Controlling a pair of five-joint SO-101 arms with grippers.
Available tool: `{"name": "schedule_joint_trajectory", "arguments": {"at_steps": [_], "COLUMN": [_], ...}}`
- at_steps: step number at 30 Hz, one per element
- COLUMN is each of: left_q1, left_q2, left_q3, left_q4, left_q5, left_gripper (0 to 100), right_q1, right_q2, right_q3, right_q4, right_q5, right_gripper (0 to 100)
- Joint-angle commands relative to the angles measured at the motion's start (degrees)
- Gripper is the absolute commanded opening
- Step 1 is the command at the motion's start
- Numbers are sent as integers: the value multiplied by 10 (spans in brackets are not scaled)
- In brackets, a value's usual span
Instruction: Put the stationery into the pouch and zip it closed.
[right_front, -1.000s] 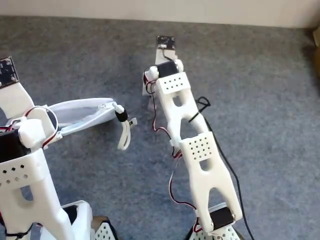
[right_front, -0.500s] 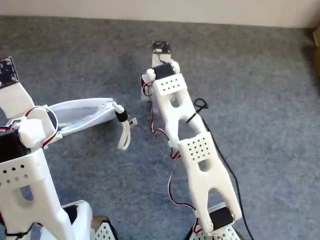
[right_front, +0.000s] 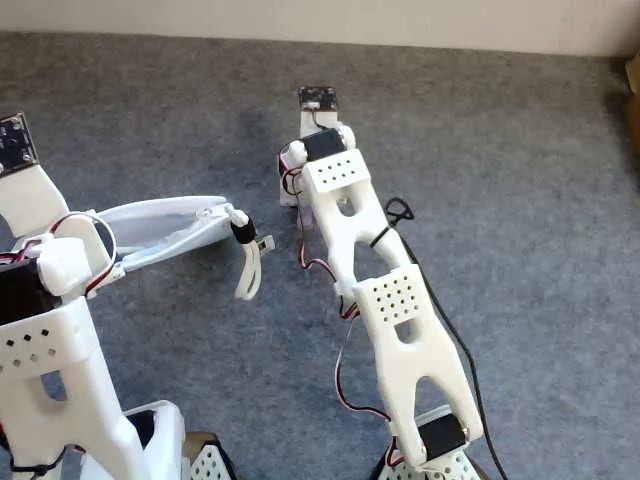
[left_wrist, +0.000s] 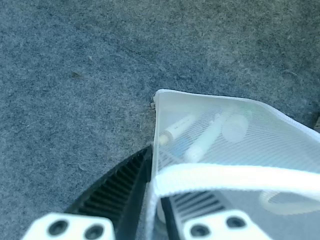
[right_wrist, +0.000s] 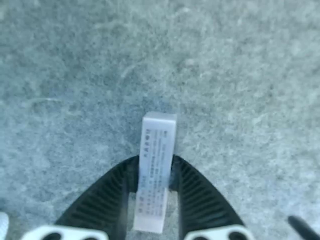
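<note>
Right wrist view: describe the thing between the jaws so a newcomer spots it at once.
On the grey carpet-like surface, find the right gripper, with black ribbed jaws. Gripped between them is a white rectangular block with print, likely an eraser. Unlike the tube-shaped items inside the mesh pouch, it is flat-sided and outside it.

One mesh pouch (left_wrist: 280, 145), one eraser (right_wrist: 156, 170) — two pen-like sticks (left_wrist: 207, 139) in the pouch — two arms (right_front: 390, 290).

Carpet (right_front: 150, 130) lies open beyond the pouch (right_front: 165, 228), while the right arm (right_front: 345, 215) stands near its zip end.
</note>
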Motion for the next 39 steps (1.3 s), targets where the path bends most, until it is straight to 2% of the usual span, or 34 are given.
{"name": "schedule_joint_trajectory", "arguments": {"at_steps": [1,8,11,21,25,31,39], "left_q1": [-7,-7,-7,-7,-5,-5,-4], "left_q2": [-4,-4,-4,-4,-4,-4,-4], "left_q3": [9,9,9,15,16,16,18], "left_q4": [-5,-6,-7,-9,-10,-10,-18], "left_q5": [5,5,5,5,5,5,6], "left_gripper": [6,6,6,6,6,6,6], "right_q1": [3,5,5,7,7,7,12], "right_q2": [-33,-28,-27,-32,-35,-102,-225], "right_q3": [-37,-180,-217,-233,-234,-214,-40], "right_q4": [29,127,135,138,138,138,138], "right_q5": [9,9,9,9,39,42,41], "right_gripper": [5,5,5,4,4,4,4]}}
